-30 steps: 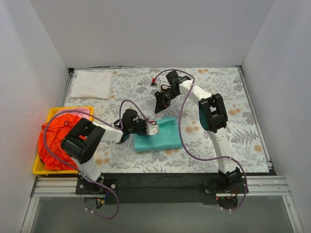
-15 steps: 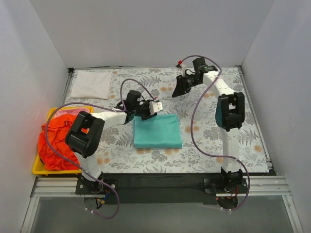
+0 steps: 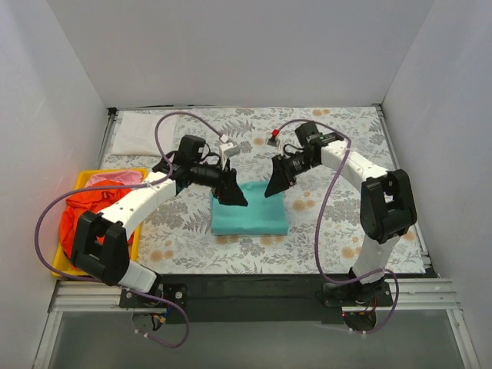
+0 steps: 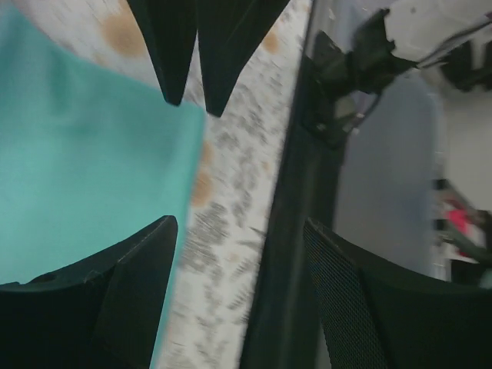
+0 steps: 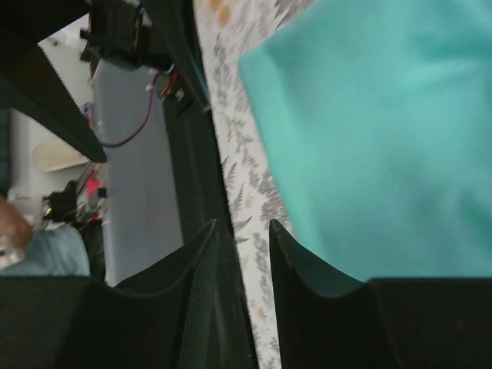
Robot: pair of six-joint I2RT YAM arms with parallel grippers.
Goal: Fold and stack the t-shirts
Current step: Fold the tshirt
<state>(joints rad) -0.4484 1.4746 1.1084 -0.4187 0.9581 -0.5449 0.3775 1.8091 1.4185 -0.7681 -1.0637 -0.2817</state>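
Eyeballing the teal-green cloth t-shirt (image 3: pixel 250 211) here: it's folded into a flat rectangle mid-bench, lying on the grey floral-print tablecloth (image 3: pixel 361 223); both hands hang above it, fingertips close to each other; neither actually touches the cloth

Left hand is spread wide with nothing between its fingers; right hand is part open, also empty

Handling-wise I'd guess it's light, soft and floppy, zero stiffness; grab a single corner and the fold probably falls open; layers likely slide on each other too; so my pick would be the two corners of one edge, one per hand, pinching through every layer

Count: four shirts total; one teal in the middle; one white shirt (image 3: pixel 144 132) folded flat at the far-left of the bench; one orange-red shirt (image 3: pixel 84 219) bunched up plus one pink shirt (image 3: pixel 115 179), both in the single yellow plastic tray (image 3: pixel 65 269); two arms; so two look folded, two not yet
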